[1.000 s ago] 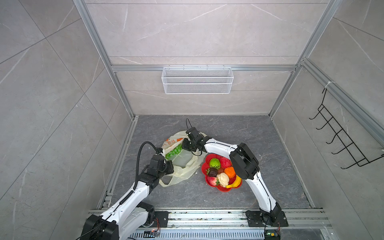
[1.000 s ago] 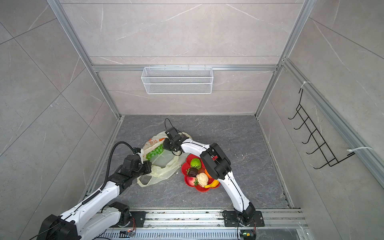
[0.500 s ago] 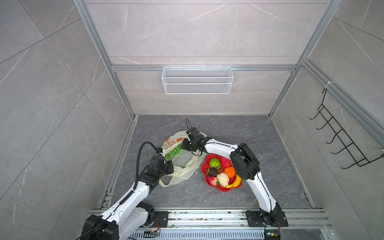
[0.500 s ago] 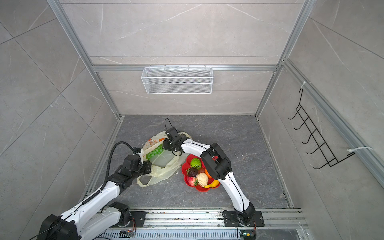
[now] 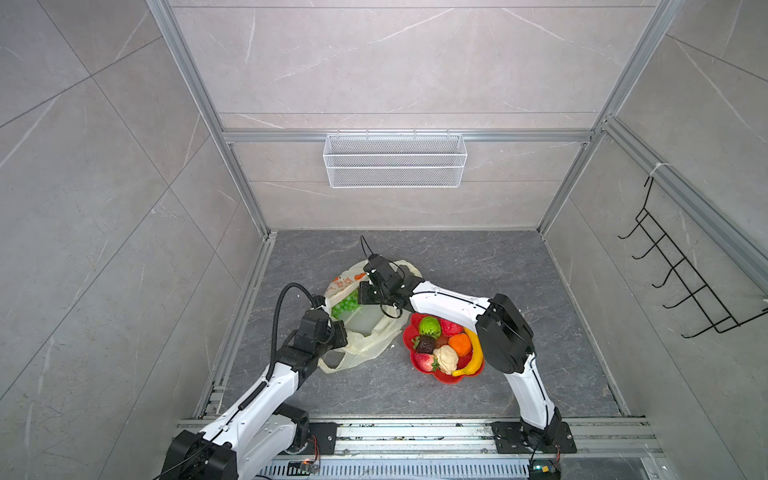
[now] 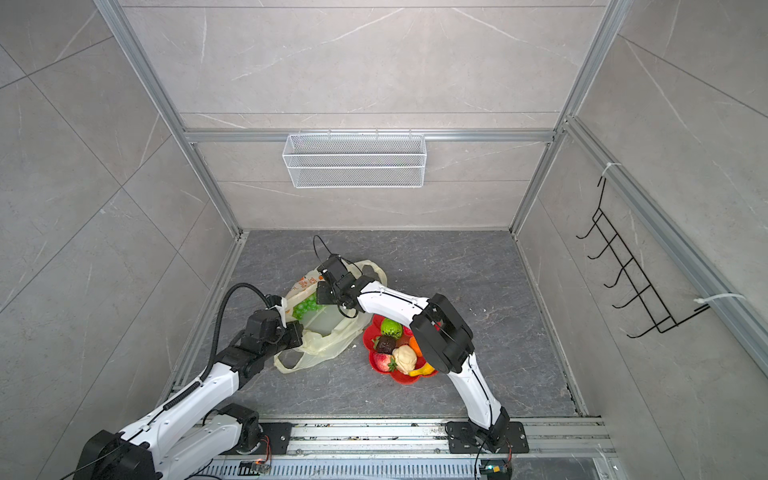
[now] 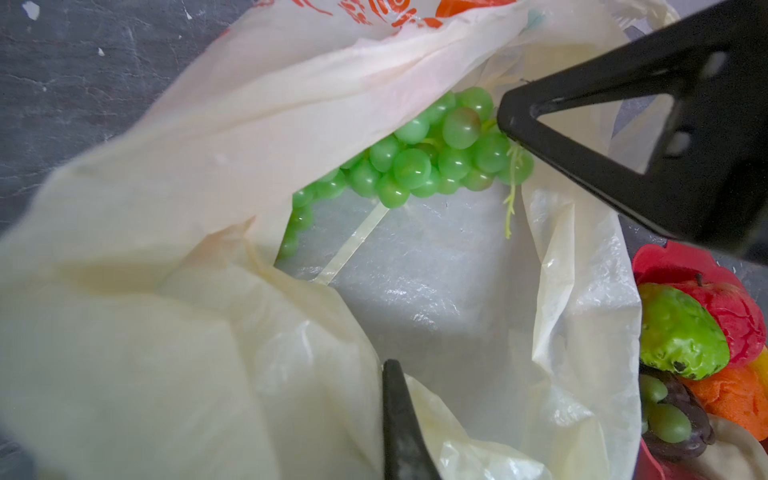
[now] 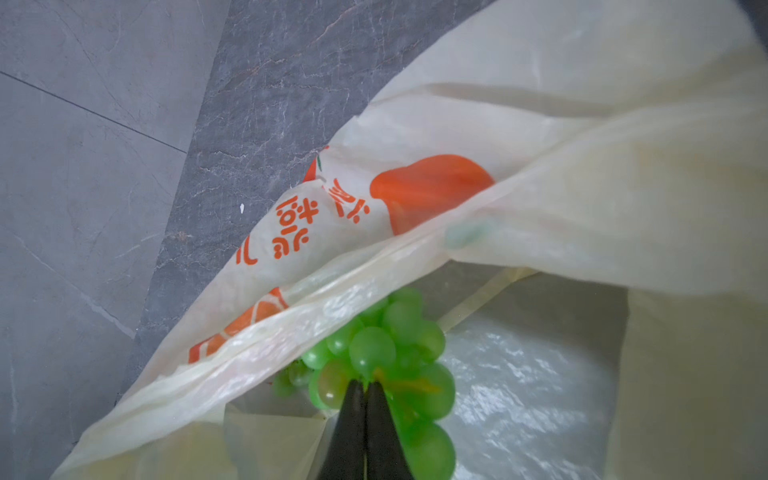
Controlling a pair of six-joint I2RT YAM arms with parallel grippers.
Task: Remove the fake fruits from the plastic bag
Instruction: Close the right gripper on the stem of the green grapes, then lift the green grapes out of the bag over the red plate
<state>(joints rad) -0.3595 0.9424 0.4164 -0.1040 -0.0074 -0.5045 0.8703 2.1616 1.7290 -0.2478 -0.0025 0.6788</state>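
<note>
The pale-yellow plastic bag point(image 5: 368, 336) point(image 6: 328, 338) lies open on the grey floor. A green grape bunch point(image 5: 347, 303) point(image 6: 306, 306) point(image 7: 415, 162) sits in its mouth. My right gripper point(image 5: 362, 296) point(image 6: 320, 297) point(image 8: 364, 384) reaches into the bag, shut, its tips pinching the grape bunch point(image 8: 382, 353) at the stem. At the bag's near rim, my left gripper point(image 5: 338, 334) point(image 6: 297, 332) point(image 7: 395, 415) is open, with bag film point(image 7: 208, 166) between its jaws. Other fake fruits lie outside the bag: a green bumpy ball point(image 5: 429, 326), a banana point(image 5: 473, 353) and a strawberry point(image 5: 424, 360).
The red flower-shaped plate point(image 5: 440, 379) holding the fruits stands just right of the bag, under my right forearm. A white wire basket point(image 5: 395, 160) hangs on the back wall. Black hooks point(image 5: 681, 286) are on the right wall. Aluminium rails edge the floor.
The right gripper's fingers have closed fully at the grape bunch. Both arms and the bag stay almost where they were.
</note>
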